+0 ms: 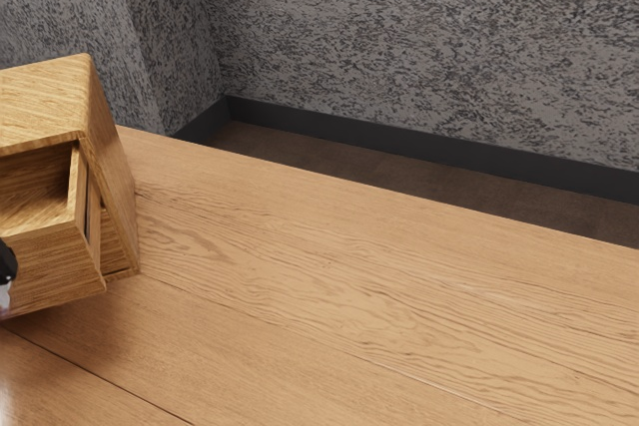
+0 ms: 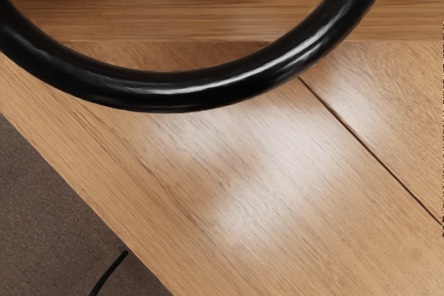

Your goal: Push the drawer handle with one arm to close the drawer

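"Push where?"

"At the handle (image 2: 173,95), close before the wrist camera, bowed outward from the extended drawer (image 1: 55,266); then inward, toward the cabinet (image 1: 50,97)."

"Gripper apart or together?"

"Can't tell from here."

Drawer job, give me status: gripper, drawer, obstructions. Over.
Gripper open or shut: can't tell; hand camera close to black handle. Drawer open, jutting from cabinet. No obstruction seen along its visible side.

Gripper (image 1: 6,264) at exterior view's left edge, mostly out of frame; hand tilted downward.
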Robot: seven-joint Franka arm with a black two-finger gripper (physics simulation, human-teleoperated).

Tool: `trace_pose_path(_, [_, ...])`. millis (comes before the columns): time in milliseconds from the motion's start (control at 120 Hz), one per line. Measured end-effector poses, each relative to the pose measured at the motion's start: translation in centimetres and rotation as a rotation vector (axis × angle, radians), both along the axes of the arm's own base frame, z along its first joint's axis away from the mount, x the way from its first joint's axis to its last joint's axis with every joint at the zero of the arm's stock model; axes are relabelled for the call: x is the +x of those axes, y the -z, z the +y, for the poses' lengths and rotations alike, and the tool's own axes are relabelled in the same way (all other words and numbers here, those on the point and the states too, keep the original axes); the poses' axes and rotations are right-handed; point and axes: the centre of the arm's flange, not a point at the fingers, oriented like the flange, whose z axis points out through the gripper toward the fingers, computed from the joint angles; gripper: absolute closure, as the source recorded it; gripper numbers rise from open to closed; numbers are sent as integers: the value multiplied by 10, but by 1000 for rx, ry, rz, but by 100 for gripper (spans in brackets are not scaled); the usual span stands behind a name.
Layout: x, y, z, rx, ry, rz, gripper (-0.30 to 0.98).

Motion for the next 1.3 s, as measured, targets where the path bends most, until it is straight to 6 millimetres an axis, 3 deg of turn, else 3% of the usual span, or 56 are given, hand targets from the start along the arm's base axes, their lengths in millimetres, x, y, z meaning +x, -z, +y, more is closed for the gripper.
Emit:
trace_pose_path(167, [4,-1,2,7,-37,-23,5])
trace_pose_path(358, [4,-3,4,16,-69,-32,50])
trace_pose_path(542, [7,-3,8,60,-76,-30,69])
trace_pose_path(808, [21,2,18,78,-79,-17,77])
trace_pose_path(1300, [52,4,52,98,-112,-36,78])
